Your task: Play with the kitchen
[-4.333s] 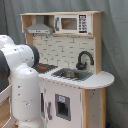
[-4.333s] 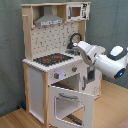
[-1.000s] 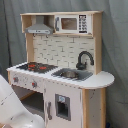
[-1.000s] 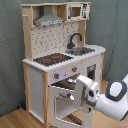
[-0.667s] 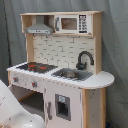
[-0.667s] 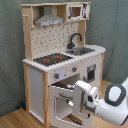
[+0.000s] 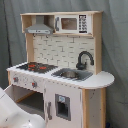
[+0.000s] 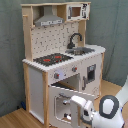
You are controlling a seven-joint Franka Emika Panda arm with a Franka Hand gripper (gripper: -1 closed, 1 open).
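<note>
One big toy fills the first exterior view: the kitchen (image 7: 60,70), standing on the floor against a grey curtain (image 7: 112,50). Using its sink (image 7: 70,74) as the landmark, the black faucet (image 7: 84,60) rises just behind it, the black-red stovetop (image 7: 35,66) lies beside it toward the first exterior view's left, and the grey hood (image 7: 39,29) hangs well above that. A white part of the arm (image 7: 15,112) shows low in the corner, below the stovetop; no fingers are visible here.

Looking at the second exterior view, the kitchen (image 8: 60,60) has its oven door (image 8: 67,102) hanging open, well below the sink (image 8: 80,50). The gripper (image 8: 76,101) is low at that door's edge, open and holding nothing.

By my judgement the whole unit is stiff board, too heavy and tall to shift, so only its moving parts suit handling. The door should swing lightly on hinges; its top rim is the natural hold. The knobs (image 8: 64,73) below the stovetop look small and smooth, likely slippery, and the faucet seems thin enough to snap if forced.
</note>
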